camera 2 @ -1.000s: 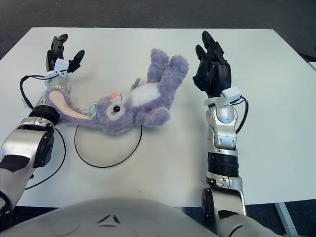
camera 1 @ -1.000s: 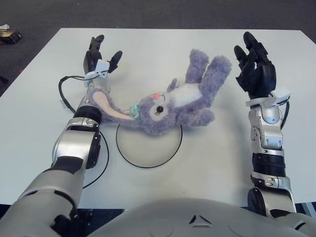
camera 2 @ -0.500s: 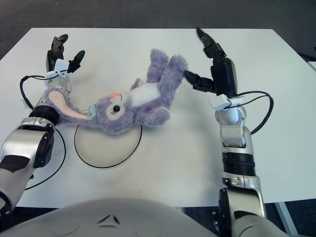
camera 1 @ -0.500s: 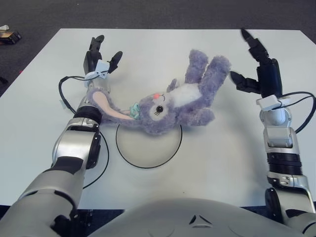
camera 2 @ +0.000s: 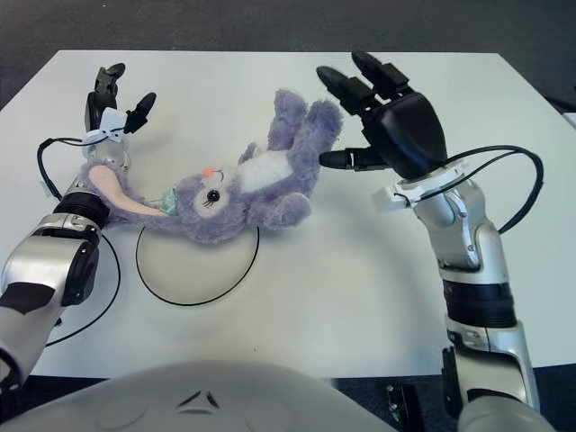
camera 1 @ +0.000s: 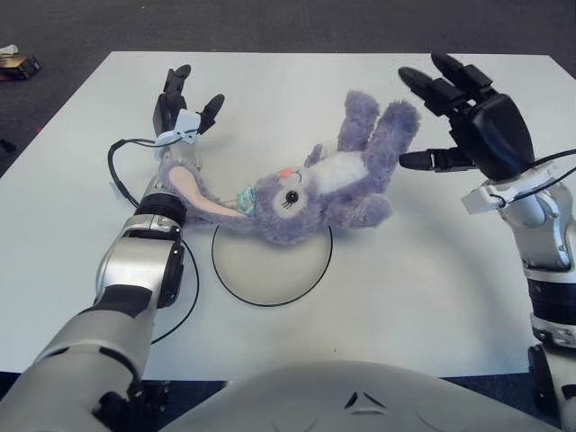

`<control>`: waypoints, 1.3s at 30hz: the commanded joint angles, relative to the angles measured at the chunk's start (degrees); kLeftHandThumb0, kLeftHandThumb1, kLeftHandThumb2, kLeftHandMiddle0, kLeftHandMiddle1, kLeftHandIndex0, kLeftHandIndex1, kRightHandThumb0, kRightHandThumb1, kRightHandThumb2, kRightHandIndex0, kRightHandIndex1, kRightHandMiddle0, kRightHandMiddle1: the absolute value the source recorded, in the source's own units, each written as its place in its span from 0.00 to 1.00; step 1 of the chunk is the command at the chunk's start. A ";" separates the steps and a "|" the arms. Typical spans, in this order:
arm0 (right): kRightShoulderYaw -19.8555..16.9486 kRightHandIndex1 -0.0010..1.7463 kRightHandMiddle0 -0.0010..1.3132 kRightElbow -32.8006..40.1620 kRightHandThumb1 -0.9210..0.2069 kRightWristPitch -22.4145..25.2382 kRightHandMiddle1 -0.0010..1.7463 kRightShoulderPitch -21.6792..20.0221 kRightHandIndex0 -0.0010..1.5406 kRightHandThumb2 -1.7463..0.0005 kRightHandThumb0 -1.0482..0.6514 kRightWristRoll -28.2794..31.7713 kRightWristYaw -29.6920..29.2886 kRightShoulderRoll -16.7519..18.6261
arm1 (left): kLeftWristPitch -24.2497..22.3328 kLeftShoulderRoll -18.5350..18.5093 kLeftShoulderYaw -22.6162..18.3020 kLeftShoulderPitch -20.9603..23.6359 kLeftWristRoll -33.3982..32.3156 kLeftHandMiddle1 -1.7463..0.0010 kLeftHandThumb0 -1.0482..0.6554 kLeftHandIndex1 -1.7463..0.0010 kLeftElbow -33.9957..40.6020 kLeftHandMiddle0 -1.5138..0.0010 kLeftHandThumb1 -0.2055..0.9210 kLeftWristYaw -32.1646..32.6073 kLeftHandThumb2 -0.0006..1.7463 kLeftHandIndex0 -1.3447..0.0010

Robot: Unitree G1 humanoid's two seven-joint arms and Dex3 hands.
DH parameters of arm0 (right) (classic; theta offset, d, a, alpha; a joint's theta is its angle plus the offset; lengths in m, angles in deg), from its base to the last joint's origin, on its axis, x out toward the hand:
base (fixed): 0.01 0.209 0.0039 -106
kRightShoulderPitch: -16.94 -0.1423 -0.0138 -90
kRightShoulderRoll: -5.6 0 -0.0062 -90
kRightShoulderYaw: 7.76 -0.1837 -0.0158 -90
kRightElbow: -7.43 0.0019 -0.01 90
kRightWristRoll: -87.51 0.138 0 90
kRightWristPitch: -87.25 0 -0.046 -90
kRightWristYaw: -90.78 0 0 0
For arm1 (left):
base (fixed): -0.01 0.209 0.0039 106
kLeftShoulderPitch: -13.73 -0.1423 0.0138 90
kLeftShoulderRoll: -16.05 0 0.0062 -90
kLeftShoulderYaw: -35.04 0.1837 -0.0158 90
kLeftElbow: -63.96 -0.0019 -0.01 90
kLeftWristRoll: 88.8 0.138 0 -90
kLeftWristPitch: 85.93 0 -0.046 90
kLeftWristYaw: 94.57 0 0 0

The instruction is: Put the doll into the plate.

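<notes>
A purple plush bunny doll [camera 1: 335, 178] lies on its back on the white table, legs pointing to the far right. Its head [camera 1: 286, 205] overlaps the far rim of the round white plate [camera 1: 270, 270]. One long pink-lined ear [camera 1: 193, 193] stretches left against my left forearm. My left hand [camera 1: 193, 90] shows beyond that ear, fingers spread and holding nothing. My right hand [camera 1: 425, 115] hovers just right of the doll's legs, palm turned toward them. Its fingers are spread wide and its thumb tip is close to one leg, with nothing grasped.
A black cable [camera 1: 115, 166] loops beside my left forearm and runs along the plate's left side. The table's far edge [camera 1: 324, 54] borders dark carpet, where a small object [camera 1: 18, 63] lies at the far left.
My right hand has swung from upright on the right side toward the doll's legs and turned palm inward, fingers spread. The doll, the plate and my left hand have not moved.
</notes>
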 commanded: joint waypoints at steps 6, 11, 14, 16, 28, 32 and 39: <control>1.98 0.00 0.21 4.51 0.00 0.10 0.00 0.19 0.07 0.82 0.24 -2.16 5.11 -3.46 | 1.60 2.12 1.14 3.26 0.49 1.00 0.29 0.77 -0.16 0.67 1.00 -0.74 0.15 0.73; 2.12 0.00 0.20 4.88 0.00 0.31 0.00 0.13 0.06 0.83 0.24 -2.03 5.72 -3.71 | 2.03 2.26 1.14 3.44 0.41 1.00 0.30 0.77 -0.35 0.67 1.00 -0.81 0.15 0.73; 2.13 0.00 0.20 4.96 0.00 0.38 0.00 0.15 0.06 0.83 0.24 -2.01 5.80 -3.70 | 2.16 2.25 1.17 3.51 0.39 1.00 0.30 0.77 -0.51 0.67 1.00 -0.78 0.15 0.73; 2.20 0.00 0.20 6.21 0.00 -0.32 0.00 -0.03 0.06 0.83 0.24 -1.20 7.70 -5.35 | 3.11 2.67 1.81 3.80 0.91 1.00 0.30 0.77 -0.33 0.67 1.00 -0.81 0.15 0.72; 1.48 0.00 0.17 10.09 0.00 -1.55 0.00 0.48 0.04 0.84 0.24 1.95 13.00 -9.41 | 4.41 3.27 2.99 4.11 2.23 0.99 0.30 0.76 -0.30 0.64 1.00 -0.45 0.16 0.72; 2.42 0.00 0.17 9.83 0.00 -5.06 0.00 0.50 0.03 0.83 0.25 3.10 14.90 -12.20 | 4.41 3.76 3.28 4.12 2.43 0.99 0.30 0.76 -0.23 0.64 1.00 -0.32 0.16 0.72; 2.85 0.00 0.16 9.06 0.00 -7.21 0.00 0.88 0.02 0.81 0.25 2.99 15.10 -12.33 | 4.40 4.00 3.32 4.11 2.51 0.99 0.30 0.76 -0.12 0.64 1.00 -0.36 0.16 0.72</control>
